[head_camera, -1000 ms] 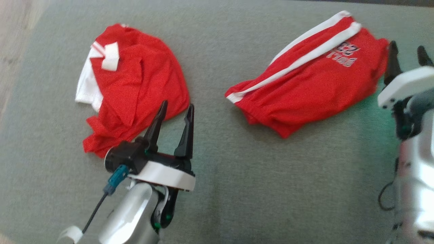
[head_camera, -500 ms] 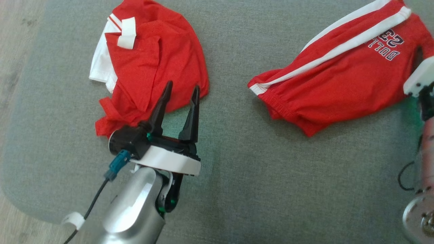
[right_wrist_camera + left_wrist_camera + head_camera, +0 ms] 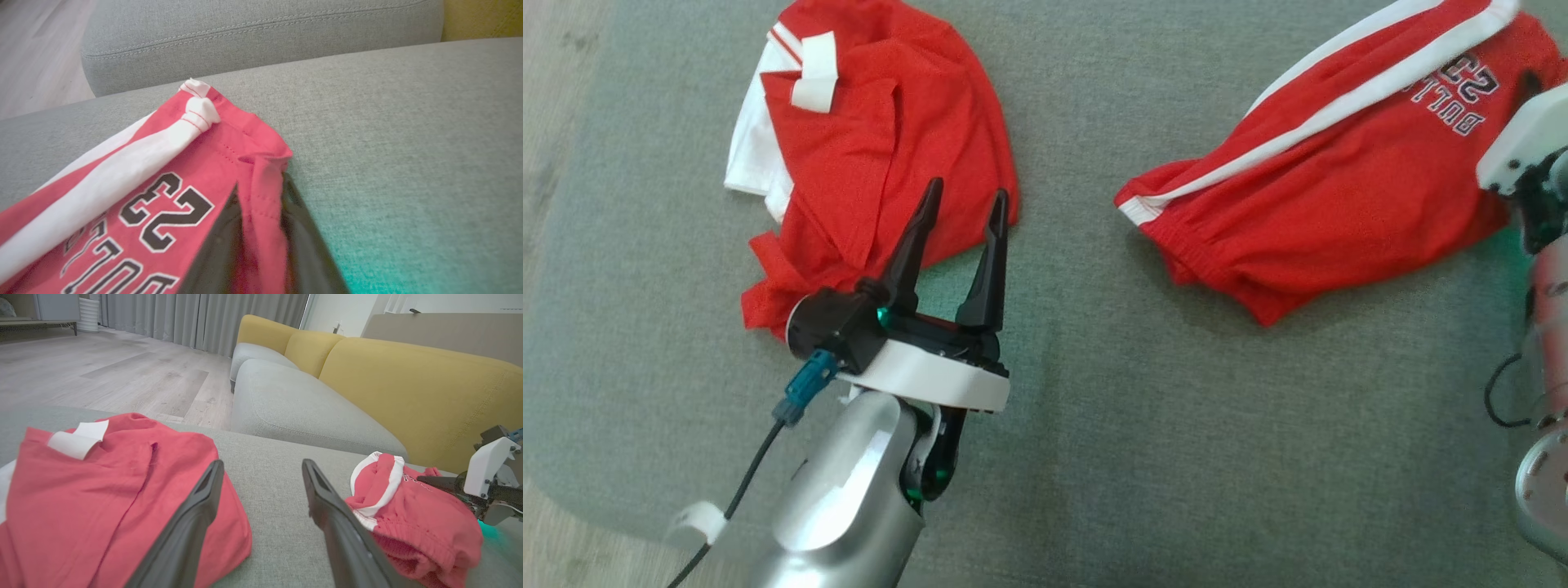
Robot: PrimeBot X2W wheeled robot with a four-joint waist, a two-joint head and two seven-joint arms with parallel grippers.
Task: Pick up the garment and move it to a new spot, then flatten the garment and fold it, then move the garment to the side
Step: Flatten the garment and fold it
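Observation:
The garment, red shorts (image 3: 1323,188) with white side stripes and a dark "23" print, lies crumpled on the grey cushion at the right. My right gripper (image 3: 261,192) is at the shorts' right edge, and its two dark fingers pinch a raised fold of the red hem (image 3: 263,163). In the head view its white wrist (image 3: 1519,135) covers that corner. The left wrist view shows the shorts (image 3: 412,522) at the right. My left gripper (image 3: 969,189) hovers open over the lower right edge of a second red garment, a shirt (image 3: 882,139) with white trim, holding nothing.
The grey cushion (image 3: 1094,457) ends at a rounded edge at the lower left, with wooden floor (image 3: 556,98) beyond. Another grey sofa seat (image 3: 294,408) and a yellow backrest (image 3: 408,388) stand past the cushion. Bare cushion lies between the two garments.
My right gripper's fingers, open beside the shorts' right edge a second ago, now pinch the hem. The head camera has shifted. My left gripper stays open by the shirt.

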